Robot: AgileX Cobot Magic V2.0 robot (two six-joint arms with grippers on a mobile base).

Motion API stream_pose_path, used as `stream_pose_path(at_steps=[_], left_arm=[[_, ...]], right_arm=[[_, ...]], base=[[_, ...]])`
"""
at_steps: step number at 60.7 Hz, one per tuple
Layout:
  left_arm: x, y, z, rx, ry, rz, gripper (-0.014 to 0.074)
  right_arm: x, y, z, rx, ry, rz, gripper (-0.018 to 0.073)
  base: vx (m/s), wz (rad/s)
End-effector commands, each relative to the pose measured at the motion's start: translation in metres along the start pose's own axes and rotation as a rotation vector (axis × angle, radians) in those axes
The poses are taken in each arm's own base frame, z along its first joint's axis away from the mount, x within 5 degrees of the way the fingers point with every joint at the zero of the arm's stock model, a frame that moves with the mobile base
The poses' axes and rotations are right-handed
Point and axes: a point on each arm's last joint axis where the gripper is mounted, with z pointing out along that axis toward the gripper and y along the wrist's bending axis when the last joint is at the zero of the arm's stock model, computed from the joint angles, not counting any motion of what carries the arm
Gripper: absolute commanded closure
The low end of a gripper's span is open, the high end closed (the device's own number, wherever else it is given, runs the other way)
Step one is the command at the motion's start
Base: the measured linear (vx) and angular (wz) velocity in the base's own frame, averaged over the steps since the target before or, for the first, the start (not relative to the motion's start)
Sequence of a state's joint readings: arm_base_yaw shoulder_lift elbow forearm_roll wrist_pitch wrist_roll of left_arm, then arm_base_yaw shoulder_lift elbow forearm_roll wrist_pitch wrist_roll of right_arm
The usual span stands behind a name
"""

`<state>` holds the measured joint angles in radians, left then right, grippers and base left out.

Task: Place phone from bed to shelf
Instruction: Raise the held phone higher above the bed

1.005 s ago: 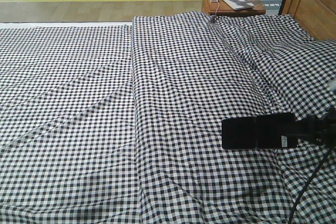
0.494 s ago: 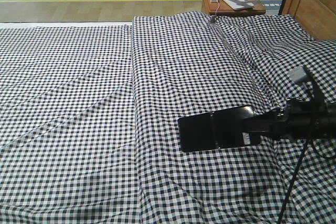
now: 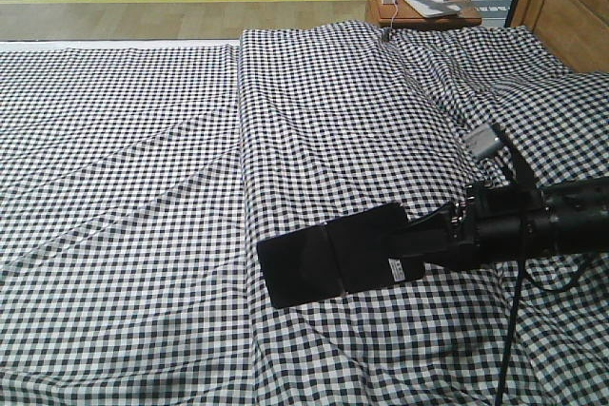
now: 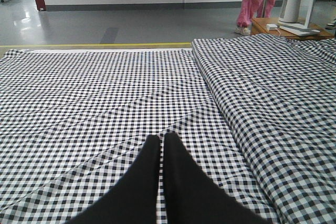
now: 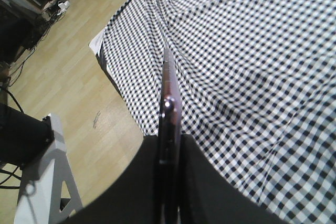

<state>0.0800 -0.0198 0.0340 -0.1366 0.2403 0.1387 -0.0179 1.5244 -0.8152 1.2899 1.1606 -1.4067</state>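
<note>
The phone (image 3: 333, 265), a thin glossy black slab with a crease across its middle and a small white sticker (image 3: 393, 270) near one end, is held out over the bed (image 3: 143, 187). The right gripper (image 3: 430, 241) grasps its stickered end, and the wrist view shows the phone's pinkish metal edge between the dark fingers. The bed's black-and-white check cloth lies in soft folds and wrinkles. The left gripper (image 4: 161, 148) has its tapered black jaws pressed together on nothing.
</note>
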Motion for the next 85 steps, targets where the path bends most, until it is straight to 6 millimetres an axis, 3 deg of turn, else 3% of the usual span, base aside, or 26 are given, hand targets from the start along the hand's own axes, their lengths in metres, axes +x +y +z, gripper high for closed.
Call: stream_pose_path(at_steps=[1,20,36,85], left_arm=[[-0.006,0.001,0.000,-0.004,-0.077,-0.012,0.0596],[-0.006,0.001,0.000,-0.004,-0.077,-0.012,0.0596],[-0.006,0.001,0.000,-0.004,-0.077,-0.012,0.0596],[-0.006,0.001,0.000,-0.004,-0.077,-0.012,0.0596]], right_arm=[[-0.018,0.034,-0.014,-0.116,-0.098,-0.049,0.0564],[-0.026,0.082,-0.039,-0.091,-0.158,-0.102,0.0564],[-0.026,0.107,-0.051,-0.090,-0.191,-0.129,0.0564],[-0.033,0.114,-0.055,-0.132,-0.283,-0.122,0.0564]], base=[[0.00,0.00],[0.00,0.00],[0.00,0.00],[0.00,0.00]])
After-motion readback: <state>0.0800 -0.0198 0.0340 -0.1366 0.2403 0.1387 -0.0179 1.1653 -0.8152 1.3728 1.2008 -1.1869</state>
